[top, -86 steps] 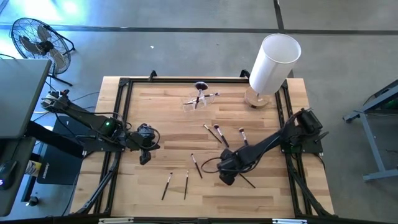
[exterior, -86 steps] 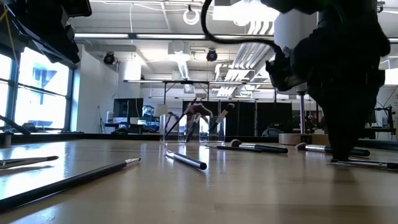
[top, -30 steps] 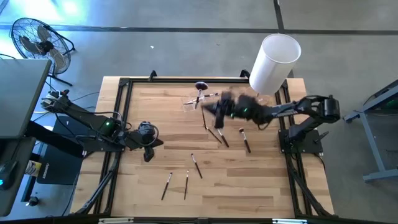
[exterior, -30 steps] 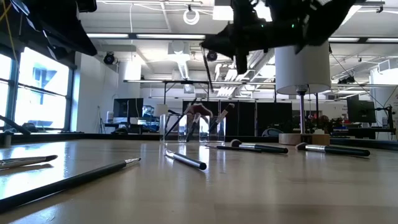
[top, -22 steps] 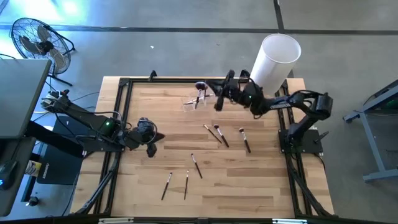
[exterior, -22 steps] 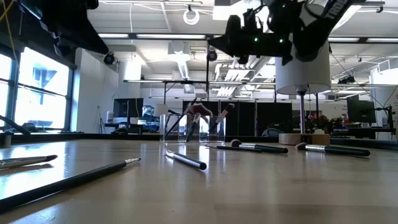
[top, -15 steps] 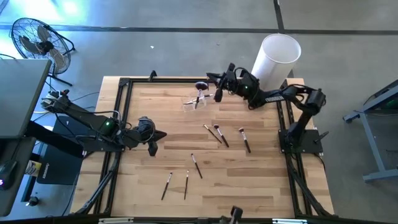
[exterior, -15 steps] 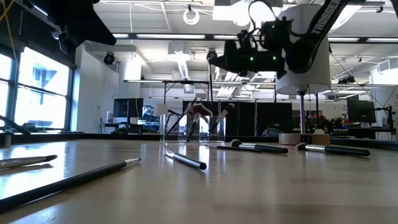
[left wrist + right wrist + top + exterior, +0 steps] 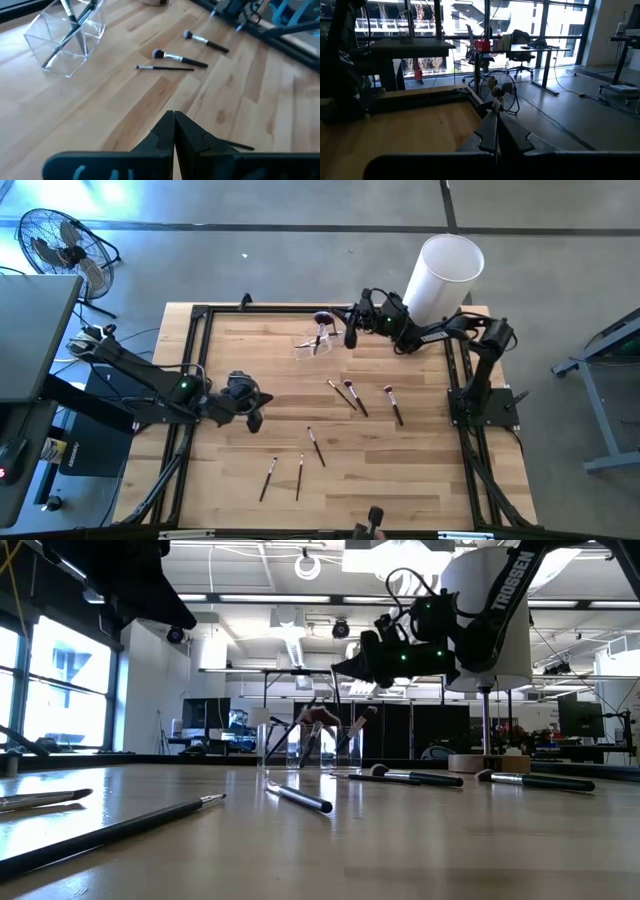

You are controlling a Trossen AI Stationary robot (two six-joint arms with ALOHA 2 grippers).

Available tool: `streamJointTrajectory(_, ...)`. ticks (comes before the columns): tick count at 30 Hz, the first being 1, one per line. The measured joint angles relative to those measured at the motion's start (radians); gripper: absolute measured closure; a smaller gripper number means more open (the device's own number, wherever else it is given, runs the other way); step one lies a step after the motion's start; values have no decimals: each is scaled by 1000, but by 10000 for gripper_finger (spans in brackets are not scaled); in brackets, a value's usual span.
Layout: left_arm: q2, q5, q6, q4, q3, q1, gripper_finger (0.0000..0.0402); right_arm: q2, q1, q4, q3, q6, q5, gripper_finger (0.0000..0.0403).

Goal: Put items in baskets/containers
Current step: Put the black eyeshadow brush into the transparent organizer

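The makeup brushes (image 9: pixel 345 393) were seen scattered on the wooden table (image 9: pixel 420 470): three near the middle right, three nearer the front edge, and a few already leaning inside the clear holder (image 9: pixel 318 340) at the far side. In the left wrist view the holder (image 9: pixel 65 42) was shown with two brushes crossed in it, and three loose brushes (image 9: pixel 177 59) lay apart from it on the boards.

The right claw (image 9: pixel 350 332) was held above the table just beside the holder. Its fingers (image 9: pixel 492 131) were closed together on a thin brush (image 9: pixel 336 688), which hung down from it in the low view.

The left claw (image 9: pixel 253 418) was held well above the left half of the table. Its fingers (image 9: pixel 174 131) were pressed together, and nothing was seen between them.

The brushes are judged to be very light, stiff and thin, so they can roll or slip easily on the smooth wood. It is considered best that a brush is taken at the middle of the handle, across its length, and not at the soft bristles. The holder is probably light too and could be pushed away if it is touched.
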Motion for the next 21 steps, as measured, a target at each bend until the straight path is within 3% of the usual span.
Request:
streamJointTrajectory(4,24,-3,0,12,0,0,401,-11,0,-112,0,-32,-13,395)
streamJointTrajectory(9,50,13,0,8,0,0,395,-23,1,-174,0,-35,-10,357)
streamJointTrajectory(16,50,118,0,5,0,0,337,-65,3,-216,0,-33,8,305)
streamJointTrajectory(21,50,128,8,16,0,0,295,-230,44,-389,0,-55,68,299)
